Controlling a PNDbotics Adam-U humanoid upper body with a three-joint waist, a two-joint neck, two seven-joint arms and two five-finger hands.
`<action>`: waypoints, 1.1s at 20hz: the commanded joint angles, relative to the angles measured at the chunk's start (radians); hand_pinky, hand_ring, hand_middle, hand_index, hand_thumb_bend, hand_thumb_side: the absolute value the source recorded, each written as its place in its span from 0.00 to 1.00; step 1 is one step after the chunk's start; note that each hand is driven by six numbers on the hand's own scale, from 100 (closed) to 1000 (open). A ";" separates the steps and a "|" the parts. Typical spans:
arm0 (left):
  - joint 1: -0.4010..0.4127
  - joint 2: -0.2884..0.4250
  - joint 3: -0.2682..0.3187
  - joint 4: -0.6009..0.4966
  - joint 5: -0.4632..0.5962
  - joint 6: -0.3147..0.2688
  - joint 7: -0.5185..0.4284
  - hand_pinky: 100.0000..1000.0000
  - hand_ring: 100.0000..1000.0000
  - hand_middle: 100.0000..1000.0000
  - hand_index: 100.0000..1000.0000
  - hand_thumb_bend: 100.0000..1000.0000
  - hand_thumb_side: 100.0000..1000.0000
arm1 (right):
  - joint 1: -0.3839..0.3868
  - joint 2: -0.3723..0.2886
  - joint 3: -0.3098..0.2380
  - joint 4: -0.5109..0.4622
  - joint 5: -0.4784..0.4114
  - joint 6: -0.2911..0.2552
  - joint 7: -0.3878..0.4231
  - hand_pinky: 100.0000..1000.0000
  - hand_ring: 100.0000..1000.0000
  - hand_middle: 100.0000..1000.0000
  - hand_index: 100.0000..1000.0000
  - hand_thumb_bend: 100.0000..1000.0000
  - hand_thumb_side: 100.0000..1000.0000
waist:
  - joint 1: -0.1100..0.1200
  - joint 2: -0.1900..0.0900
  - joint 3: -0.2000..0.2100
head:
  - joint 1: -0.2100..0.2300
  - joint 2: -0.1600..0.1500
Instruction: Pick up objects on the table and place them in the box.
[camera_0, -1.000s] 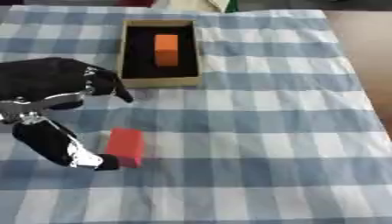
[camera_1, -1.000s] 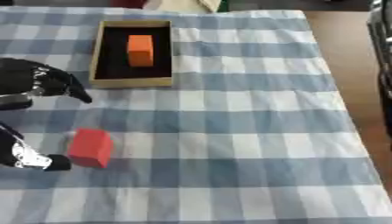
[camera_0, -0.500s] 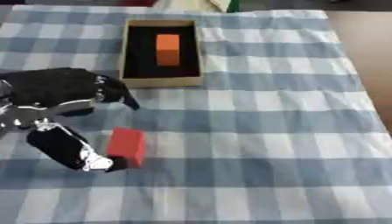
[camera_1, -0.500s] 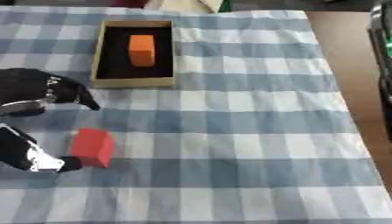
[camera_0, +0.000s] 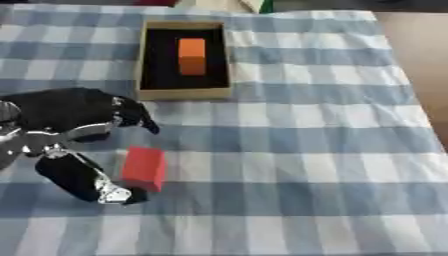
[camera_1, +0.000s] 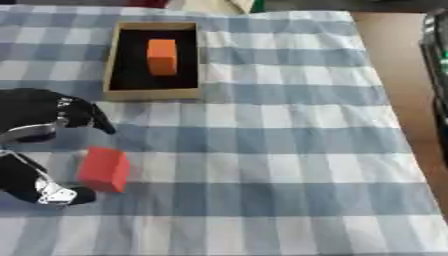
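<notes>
While my left hand (camera_0: 74, 120) brackets the red block (camera_0: 144, 168), nothing is gripped yet.
Fingers arch above the block at its 11 o'clock, thumb low at 7, spread wide to straddle it. An orange block (camera_0: 192, 56) already lies in the box (camera_0: 140, 62) at 12.

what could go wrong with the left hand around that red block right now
The left hand brackets the red block without gripping it: fingers behind it, thumb at its near corner. If they close off-centre, the block may twist or slide out across the checked cloth.

The box already holds an orange block, so the red one might land on it or catch the rim.
</notes>
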 joint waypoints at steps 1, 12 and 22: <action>-0.006 0.014 0.006 -0.013 -0.015 -0.001 -0.011 0.84 0.83 0.77 0.87 0.51 0.59 | -0.005 -0.028 -0.020 -0.015 -0.009 0.004 -0.013 0.83 0.75 0.44 0.68 0.00 0.73 | 0.003 -0.016 -0.002 | 0.003 -0.017; 0.015 0.005 0.016 -0.008 -0.073 0.021 0.008 0.84 0.83 0.77 0.87 0.44 0.57 | 0.024 -0.027 -0.035 -0.015 -0.022 0.018 -0.026 0.83 0.75 0.43 0.67 0.00 0.75 | 0.004 -0.004 -0.009 | 0.005 -0.027; 0.014 -0.016 0.002 0.066 -0.098 0.025 0.001 0.85 0.85 0.78 0.87 0.42 0.57 | 0.037 -0.023 -0.041 -0.015 -0.028 0.024 -0.027 0.83 0.74 0.42 0.67 0.00 0.76 | 0.003 0.002 -0.018 | 0.009 -0.040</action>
